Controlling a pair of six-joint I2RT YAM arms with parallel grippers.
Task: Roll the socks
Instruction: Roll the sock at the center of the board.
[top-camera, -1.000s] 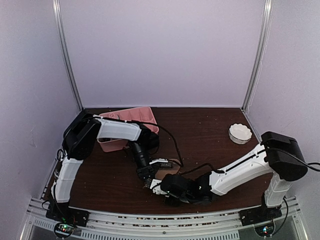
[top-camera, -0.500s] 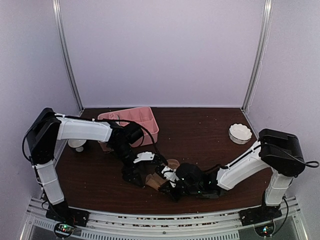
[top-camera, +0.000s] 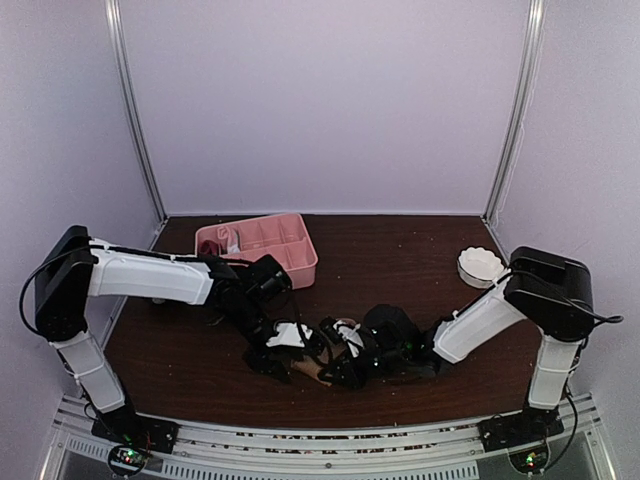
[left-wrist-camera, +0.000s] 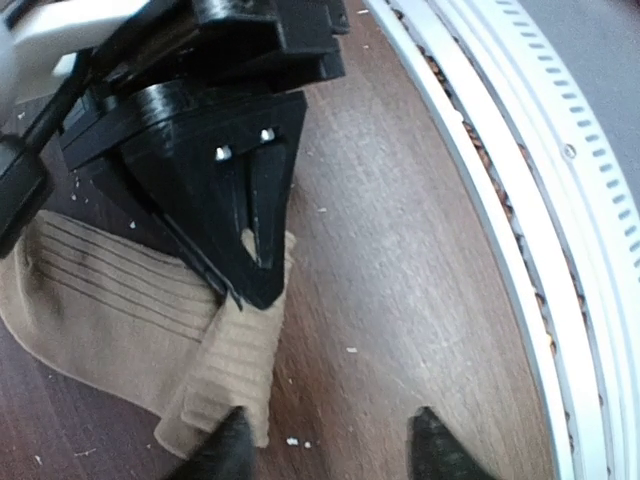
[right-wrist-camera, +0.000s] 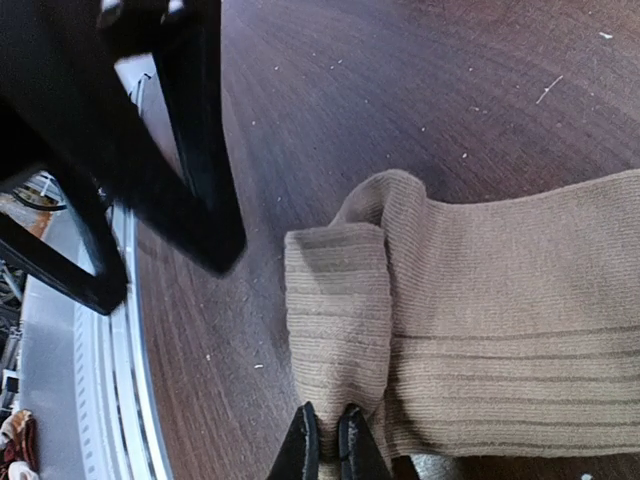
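1. Socks in view: one tan sock (top-camera: 303, 368) lies flat on the dark wood worktop (top-camera: 400, 270), close to the front edge, where the two arms meet. A white perforated rail (left-wrist-camera: 520, 200) runs along that edge.
2. Left arm (top-camera: 150, 278): reaches across from the left side, wrist turned down over the sock.
3. Right arm (top-camera: 480, 325): stretched low across the worktop from the right side, wrist at the same spot.
4. Pink divided tray (top-camera: 300, 262): stands at the back left of the worktop, well apart from the sock.
5. White scalloped bowl (top-camera: 480, 266): stands at the back right, near the right arm's shoulder.
6. Sock detail: ribbed fabric, with one end doubled back over itself into a short fold (right-wrist-camera: 335, 320); the rest lies spread out flat.
7. Right fingers (right-wrist-camera: 327, 445): closed together, with the tips pinching the edge of the folded end.
8. Left fingers (left-wrist-camera: 332, 450): parted, holding nothing. One fingertip (left-wrist-camera: 232, 445) sits at the corner of the fold; the other stands over bare wood just beside it.
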